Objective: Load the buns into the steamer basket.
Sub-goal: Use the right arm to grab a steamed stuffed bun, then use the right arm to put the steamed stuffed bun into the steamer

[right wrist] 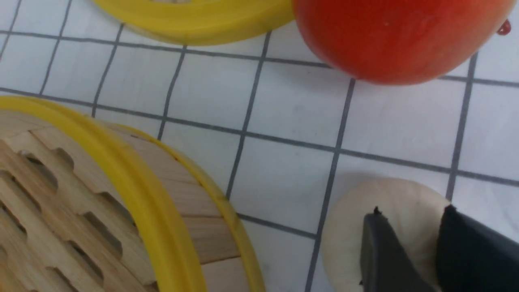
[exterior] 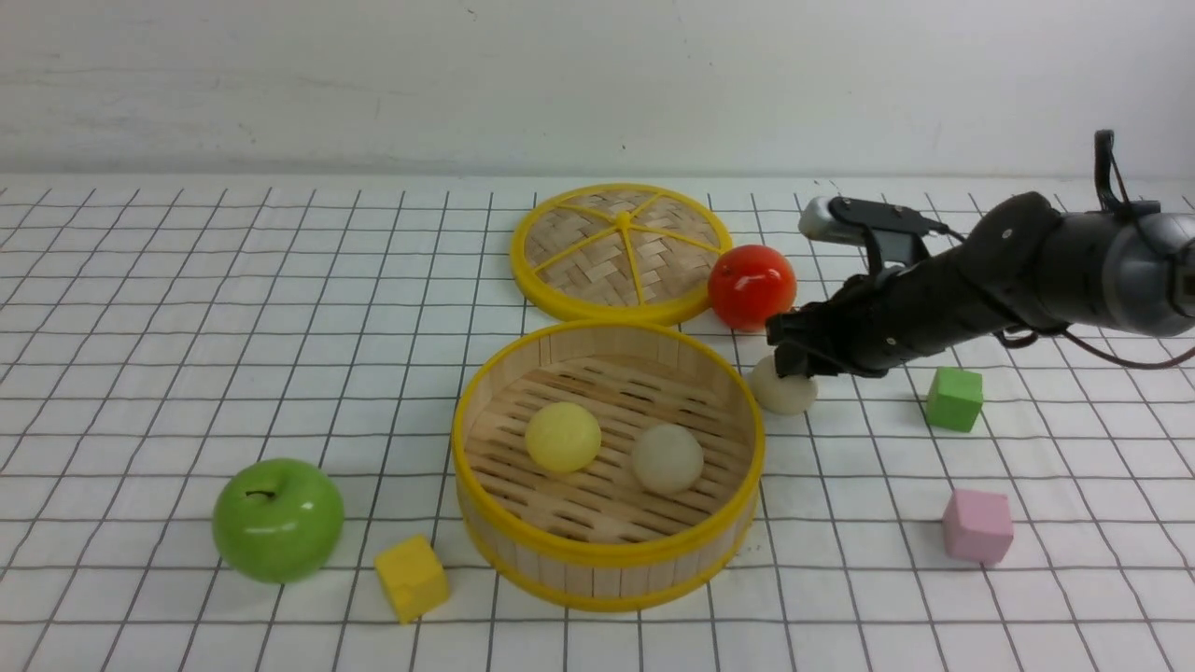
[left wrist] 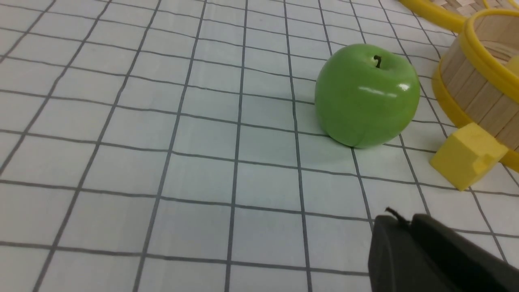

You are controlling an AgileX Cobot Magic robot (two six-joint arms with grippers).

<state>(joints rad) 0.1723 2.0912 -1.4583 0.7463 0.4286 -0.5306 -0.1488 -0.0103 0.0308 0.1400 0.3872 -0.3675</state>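
**Front view.**
- My right end effector (exterior: 789, 359) is down on the matte cream-beige round bun (exterior: 784, 390).
- That bun sits on the white gridded worktop (exterior: 140, 327), just outside the round bamboo steamer basket with yellow rims (exterior: 607, 557).
- Inside the basket lie a smooth pale yellow round bun (exterior: 563, 436) and a second matte cream-beige bun (exterior: 667, 457).
- The lift has to clear the basket wall, and a low carry would likely clip the rim.
- A careless release could land the bun on the two already inside.
- Clear of my path are the flat woven bamboo lid with yellow spokes (exterior: 621, 252), the small green cube (exterior: 954, 399), the small pink cube (exterior: 977, 525), the small yellow cube (exterior: 411, 577) and the glossy green apple (exterior: 277, 520).

**Left wrist view.**
- My left end effector (left wrist: 409, 222) has its jaws together and holds nothing.
- It is parked over bare worktop, apart from the green apple and the yellow cube.

**Right wrist view.**
- My jaws are narrowed over the crown of the bun on the worktop; I cannot tell whether they actually hold it.
- Such a shallow bite on a dome may let the bun squirt out and roll.
- The glossy red apple (right wrist: 397, 36) is near and would be easy to nudge.
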